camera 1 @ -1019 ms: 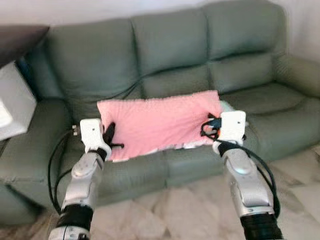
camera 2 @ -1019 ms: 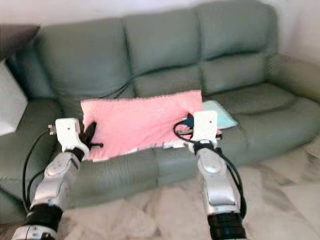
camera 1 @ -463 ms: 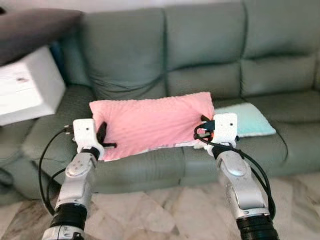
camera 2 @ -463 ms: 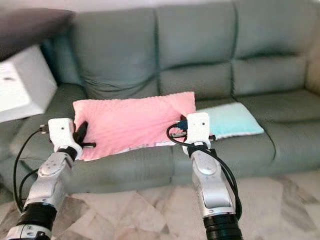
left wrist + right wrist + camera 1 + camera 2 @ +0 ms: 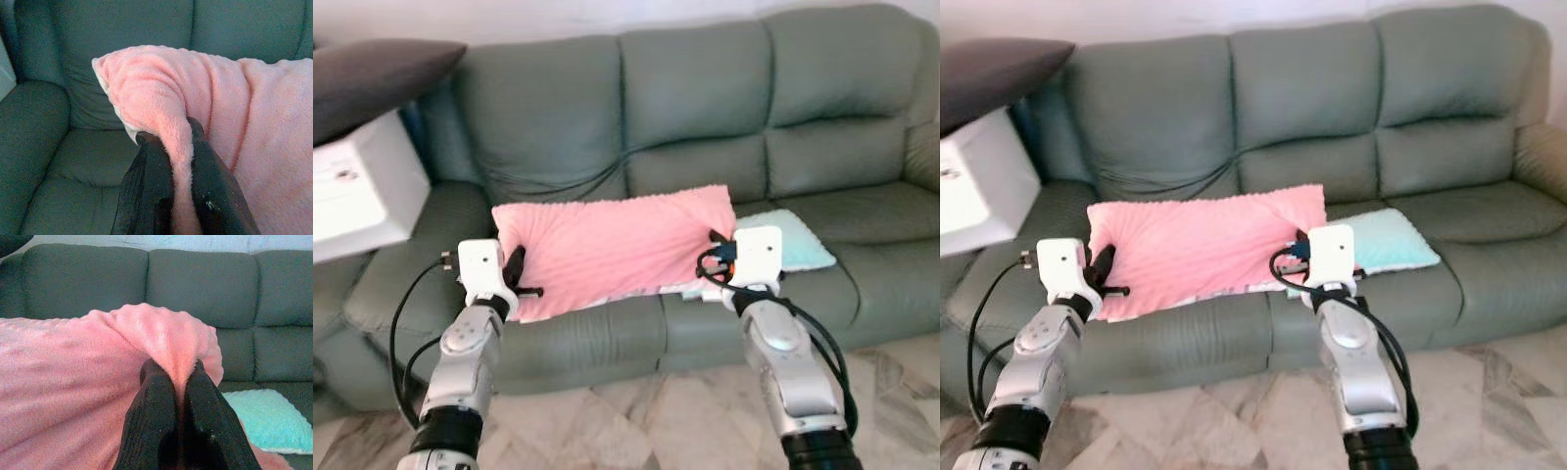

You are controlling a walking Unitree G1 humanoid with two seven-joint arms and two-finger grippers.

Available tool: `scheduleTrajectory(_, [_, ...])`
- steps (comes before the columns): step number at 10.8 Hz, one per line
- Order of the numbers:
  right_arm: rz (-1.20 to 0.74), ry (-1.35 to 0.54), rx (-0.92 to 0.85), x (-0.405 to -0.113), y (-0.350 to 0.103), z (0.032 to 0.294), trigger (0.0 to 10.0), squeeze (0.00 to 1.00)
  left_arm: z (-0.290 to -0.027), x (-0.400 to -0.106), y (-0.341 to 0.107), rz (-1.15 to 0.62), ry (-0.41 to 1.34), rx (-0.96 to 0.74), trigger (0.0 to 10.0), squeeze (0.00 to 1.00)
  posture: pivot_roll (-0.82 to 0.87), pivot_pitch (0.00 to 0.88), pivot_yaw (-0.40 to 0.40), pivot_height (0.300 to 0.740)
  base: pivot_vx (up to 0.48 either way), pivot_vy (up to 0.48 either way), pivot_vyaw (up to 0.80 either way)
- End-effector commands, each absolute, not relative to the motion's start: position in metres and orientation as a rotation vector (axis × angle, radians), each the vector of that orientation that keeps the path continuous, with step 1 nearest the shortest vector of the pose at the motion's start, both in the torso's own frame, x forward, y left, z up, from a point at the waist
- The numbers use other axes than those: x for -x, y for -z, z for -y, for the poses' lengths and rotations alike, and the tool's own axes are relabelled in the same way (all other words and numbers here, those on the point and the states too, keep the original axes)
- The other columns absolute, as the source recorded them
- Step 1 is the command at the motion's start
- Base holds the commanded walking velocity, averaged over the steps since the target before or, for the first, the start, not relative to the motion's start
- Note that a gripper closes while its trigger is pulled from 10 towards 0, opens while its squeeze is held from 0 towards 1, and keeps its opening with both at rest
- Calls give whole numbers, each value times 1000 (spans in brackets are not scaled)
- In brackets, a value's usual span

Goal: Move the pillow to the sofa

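— What is the left gripper (image 5: 180,147) doing?

— Its two black fingers (image 5: 146,186) are clamped on a fold of the pink pillow (image 5: 617,245), pinching the plush cover at the pillow's left end. From the head views the left gripper sits just off that end, with the silver left arm (image 5: 460,377) reaching up from below.

— And the right gripper (image 5: 176,377)?

— The same on the other side. Its fingers (image 5: 151,411) are pressed tight together around a ridge of the pink fabric at the pillow's right end, near the upper corner.

— So where is the pillow itself?

— It hangs stretched between the two grippers, held at both ends, in front of the middle of the grey-green sofa (image 5: 705,88). Its lower edge lies at about the front edge of the seat cushions; whether it touches the seat cannot be told. It is tilted slightly, the right end a little higher than the left.

— Anything else on the sofa?

— A light turquoise cushion (image 5: 1386,240) lies flat on the seat, just to the right of the pillow and behind the right gripper's white housing (image 5: 756,257). Dark creases run across the sofa's backrest above the pillow.

— And around the sofa?

— At the left stands a white box (image 5: 357,186) beside the armrest, with a dark grey cushion (image 5: 372,73) resting on top of it. Below, the floor (image 5: 636,421) is pale marble-patterned tile.
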State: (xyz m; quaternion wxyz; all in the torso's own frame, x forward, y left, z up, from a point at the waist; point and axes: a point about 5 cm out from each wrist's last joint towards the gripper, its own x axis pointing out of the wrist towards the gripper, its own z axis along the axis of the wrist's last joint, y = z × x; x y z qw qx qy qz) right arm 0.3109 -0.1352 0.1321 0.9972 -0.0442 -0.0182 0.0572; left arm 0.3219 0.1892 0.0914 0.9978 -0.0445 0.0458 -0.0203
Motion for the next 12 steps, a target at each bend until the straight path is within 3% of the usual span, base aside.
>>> scheduleTrajectory(1, [75, -115, 82, -312, -143, 134, 10000, 0, -195, -324, -99, -59, 24, 71, 10000, 0, -154, 1, 73, 740, 442, 0, 0])
scheduleTrajectory(7, [74, -125, 76, -311, -142, 132, 10000, 0, -197, -323, -97, -78, 11, 63, 10000, 0, -152, 0, 76, 740, 421, 0, 0])
scheduleTrajectory(10, [75, -132, 76, -312, -143, 133, 10000, 0, -198, -325, -94, -96, -8, 92, 10000, 0, -151, 0, 77, 740, 0, 0, 0])
scheduleTrajectory(12, [77, -134, 77, -312, -143, 132, 10000, 0, -198, -326, -95, -95, 0, 81, 10000, 0, -152, 0, 79, 740, 0, 382, 0])
